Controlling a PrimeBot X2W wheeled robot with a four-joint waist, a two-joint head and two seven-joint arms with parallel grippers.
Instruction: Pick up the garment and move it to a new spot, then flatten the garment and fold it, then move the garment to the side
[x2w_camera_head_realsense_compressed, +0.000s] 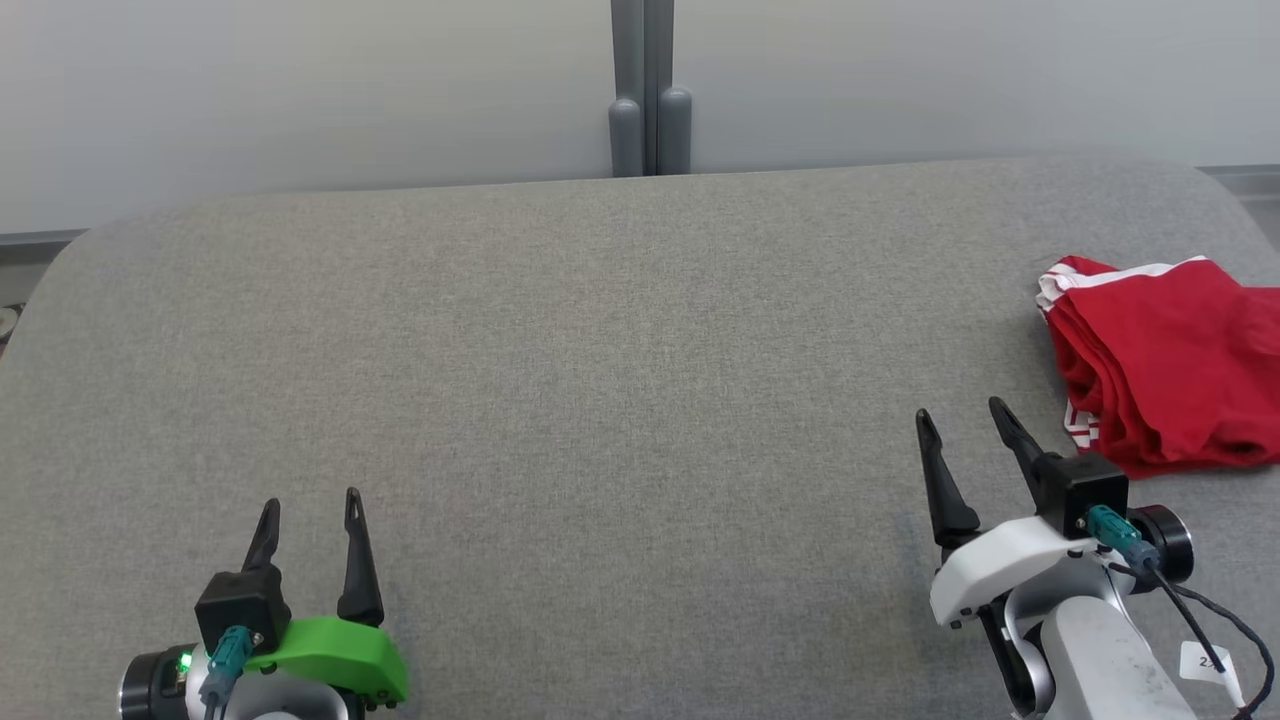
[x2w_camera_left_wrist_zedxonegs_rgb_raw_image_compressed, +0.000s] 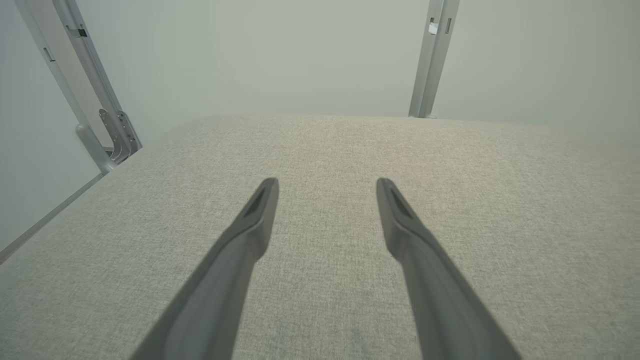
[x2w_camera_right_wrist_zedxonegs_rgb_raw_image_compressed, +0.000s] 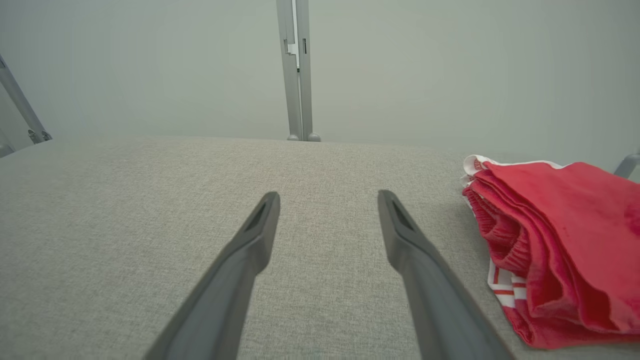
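The garment (x2w_camera_head_realsense_compressed: 1165, 360) is red with white stripes along its edges, lying folded in layers at the far right of the grey table (x2w_camera_head_realsense_compressed: 600, 380). In the right wrist view the garment (x2w_camera_right_wrist_zedxonegs_rgb_raw_image_compressed: 555, 250) lies to the right of my fingers. My right gripper (x2w_camera_head_realsense_compressed: 962, 412) stands open just left of the garment, apart from it, nothing between its fingers (x2w_camera_right_wrist_zedxonegs_rgb_raw_image_compressed: 400, 235). At the lower left my left gripper (x2w_camera_head_realsense_compressed: 310, 502) is open and empty above bare fabric, its fingers (x2w_camera_left_wrist_zedxonegs_rgb_raw_image_compressed: 260, 210) spread wide.
The table is padded with grey fabric and has rounded corners. A grey post (x2w_camera_head_realsense_compressed: 648, 100) stands behind its far edge against a pale wall. Another slanted metal frame (x2w_camera_left_wrist_zedxonegs_rgb_raw_image_compressed: 95, 100) rises beyond the table's left side. The garment reaches the head view's right edge.
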